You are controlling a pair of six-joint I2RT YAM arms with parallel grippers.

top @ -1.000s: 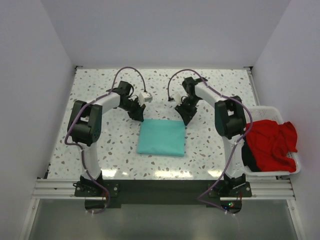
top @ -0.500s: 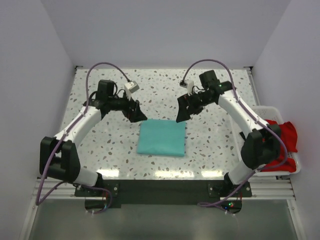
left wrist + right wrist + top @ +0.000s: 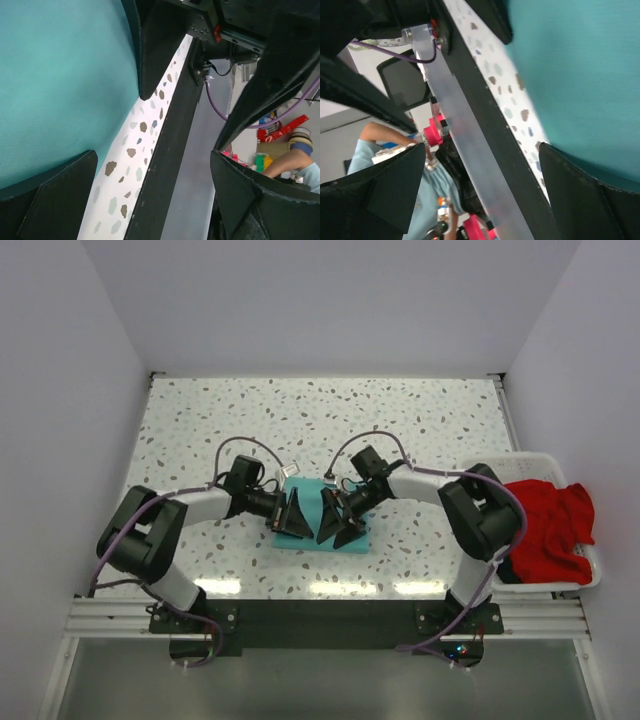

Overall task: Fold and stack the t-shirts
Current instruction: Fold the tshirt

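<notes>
Since both arms are crouched low over the teal-green t-shirt (image 3: pixel 60 80), which lies folded into a tidy rectangle on the table (image 3: pixel 200 410) a bit toward 6 o'clock from centre, I'm reading this as the tail end of the fold.

Going left to right: the left gripper (image 3: pixel 293 512) comes in from 9 o'clock, fingers spread wide, nothing pinched. The right gripper (image 3: pixel 335 518) faces it from 3 o'clock, fingers just as wide, also holding nothing. The tips sit near each other over the cloth, and I can't tell from any view whether they touch it. Way out at 3 o'clock the red t-shirt (image 3: pixel 545 525) is bunched up in the white basket (image 3: pixel 590 582), spilling over the rim.

How I'd play it: lift both wrists straight up before swinging outward, so no fingertip drags a layer and undoes the fold. Watch that the grippers don't clip each other. Then send the right arm for the red one, with the teal as the stack base.
</notes>
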